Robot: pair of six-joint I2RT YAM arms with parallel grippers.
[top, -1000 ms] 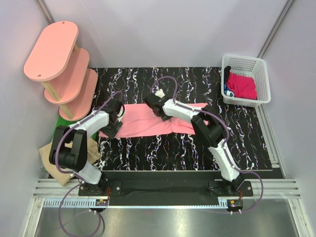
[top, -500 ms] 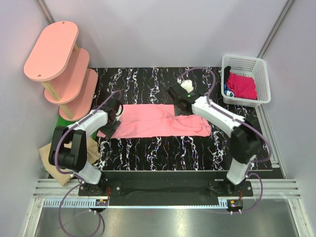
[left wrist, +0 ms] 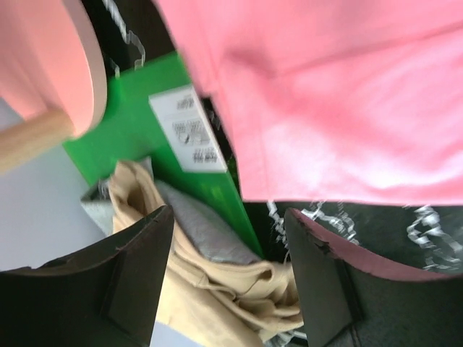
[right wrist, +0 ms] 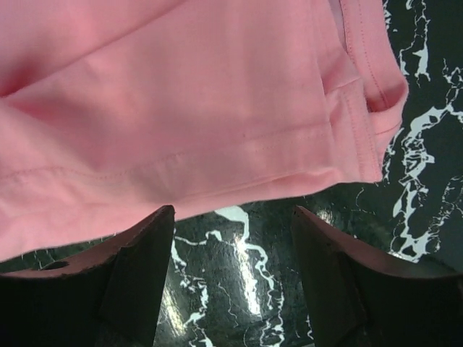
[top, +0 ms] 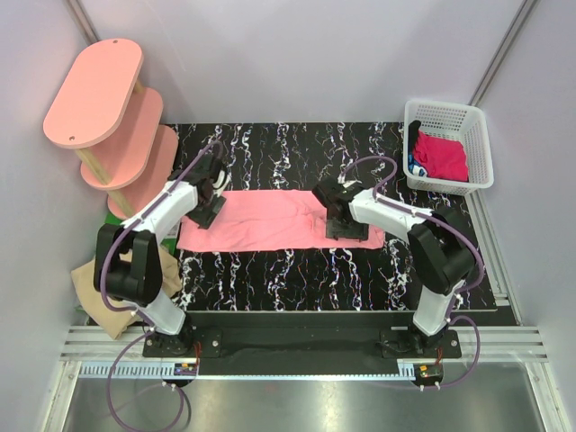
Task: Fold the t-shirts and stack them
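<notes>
The salmon-pink t-shirt point(top: 270, 220) lies on the table as a long flat strip. It fills the top of the right wrist view point(right wrist: 202, 108) and the upper right of the left wrist view point(left wrist: 347, 94). My left gripper point(top: 206, 212) is open and empty over the shirt's left end point(left wrist: 231, 289). My right gripper point(top: 337, 223) is open and empty at the shirt's right part, by its near hem point(right wrist: 231, 282). The tan-beige t-shirt point(top: 99, 283) lies crumpled off the table's left edge point(left wrist: 188, 289). The magenta-red t-shirt point(top: 441, 155) sits in the white basket point(top: 477, 135).
The pink oval shelf boards point(top: 94, 90) stand at the far left on a green base point(left wrist: 145, 123). The black marbled table point(top: 306, 279) shows bare below the shirt point(right wrist: 246, 275). A grey cloth point(left wrist: 195, 231) lies beside the tan shirt.
My right gripper swung from the shirt's middle to the right, and is now a little higher, over its right part. My left gripper moved a little away along the left end. The shirt lies flatter.
</notes>
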